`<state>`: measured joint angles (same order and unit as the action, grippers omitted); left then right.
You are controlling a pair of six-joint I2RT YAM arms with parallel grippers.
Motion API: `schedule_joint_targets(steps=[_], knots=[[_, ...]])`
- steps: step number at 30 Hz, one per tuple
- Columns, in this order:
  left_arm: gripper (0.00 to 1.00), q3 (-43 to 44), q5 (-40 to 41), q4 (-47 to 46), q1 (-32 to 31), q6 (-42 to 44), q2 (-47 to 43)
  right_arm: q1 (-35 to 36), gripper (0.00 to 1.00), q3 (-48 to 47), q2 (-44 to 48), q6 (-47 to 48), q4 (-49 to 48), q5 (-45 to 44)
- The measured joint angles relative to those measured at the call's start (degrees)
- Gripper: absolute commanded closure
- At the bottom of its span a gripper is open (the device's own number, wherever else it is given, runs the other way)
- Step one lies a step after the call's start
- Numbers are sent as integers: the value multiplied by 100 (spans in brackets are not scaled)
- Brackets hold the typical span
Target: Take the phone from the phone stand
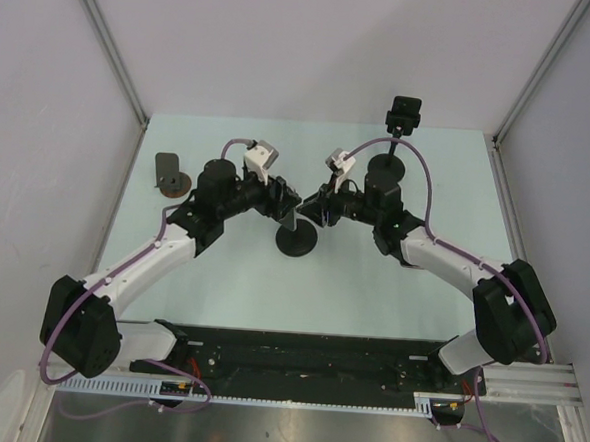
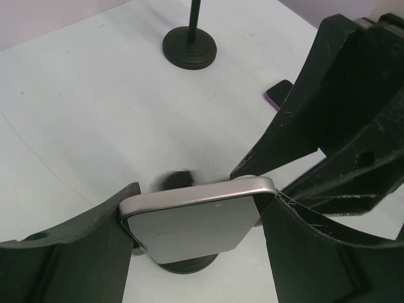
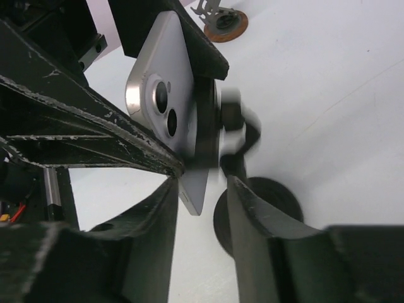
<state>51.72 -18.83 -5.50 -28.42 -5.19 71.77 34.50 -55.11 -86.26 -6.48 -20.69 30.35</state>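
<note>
The phone (image 2: 196, 224), silver-edged with a grey face, is held at the phone stand, whose round black base (image 1: 296, 241) stands mid-table. My left gripper (image 2: 196, 214) is shut across the phone's width, one finger on each side edge. In the right wrist view the phone's back (image 3: 158, 95) shows its two camera lenses, and the stand's holder (image 3: 233, 126) behind it is blurred. My right gripper (image 3: 202, 183) has its jaws narrowly apart around the phone's lower corner and the holder. Blur hides whether they touch. Both grippers meet over the stand in the top view, left (image 1: 288, 206) and right (image 1: 311, 210).
A second black stand (image 1: 391, 169) with a clamp on top (image 1: 404, 114) stands at the back right. A brown round piece (image 1: 172, 181) lies at the back left. A small dark purple object (image 2: 278, 95) lies on the table beyond the right arm's fingers (image 2: 297, 132). Walls close in both sides.
</note>
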Motion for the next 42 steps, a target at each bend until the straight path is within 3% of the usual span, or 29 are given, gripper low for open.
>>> schedule_joint_targets(steps=[4, 11, 13, 17, 26, 34, 42], knots=[[100, 20, -129, 101, 22, 7, -35, -98, 85, -20, -13, 55, 22, 2], [100, 37, -396, 256, 63, 68, -105, -367, 85, -22, -13, 125, 166, -7], [99, 68, -461, 313, 72, 68, -105, -393, 83, -22, -13, 140, 221, -9], [100, 136, -603, 426, 72, 31, -105, -382, 64, -24, -7, 184, 332, -50], [100, 385, -745, 697, 72, -308, -136, -334, 38, -33, 326, 437, 881, -498], [100, 448, -468, 614, 72, -828, -299, -295, 36, -33, 796, 527, 1287, -1067], [100, 754, 542, 564, 76, -2046, -402, -243, 29, -33, 1628, 708, 1456, -1259]])
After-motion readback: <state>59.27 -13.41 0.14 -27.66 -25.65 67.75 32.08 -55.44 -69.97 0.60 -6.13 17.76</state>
